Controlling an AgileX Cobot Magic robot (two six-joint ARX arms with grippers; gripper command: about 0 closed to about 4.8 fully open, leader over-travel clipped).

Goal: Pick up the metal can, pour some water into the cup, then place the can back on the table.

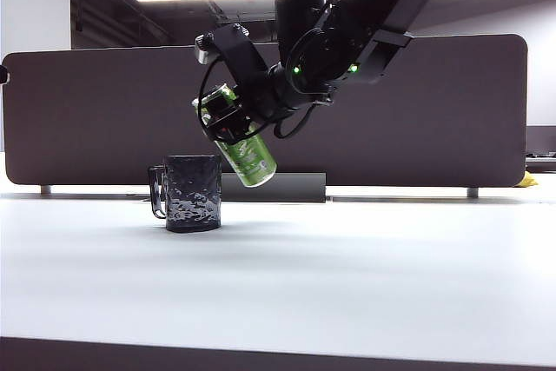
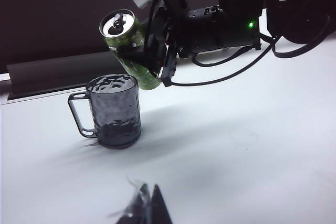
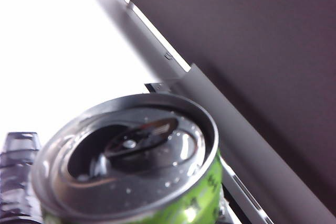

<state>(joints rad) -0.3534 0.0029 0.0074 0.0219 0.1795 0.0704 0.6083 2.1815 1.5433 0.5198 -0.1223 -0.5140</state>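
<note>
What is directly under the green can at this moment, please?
The metal can, tilted in the right pincer, hangs in air beside the cup, with the table below. No water stream is visible.

Your right arm is reaching down from the upper right across the middle, its right gripper [image 1: 233, 121] clamping the metal can [image 1: 247, 152] in mid-air, tilted. Your left gripper [image 2: 143, 203] is hanging low, only its dark fingertips showing, apparently pressed together.

surface: white table [image 1: 347, 284] | on it: dark glass cup [image 1: 193, 193], upright
</note>
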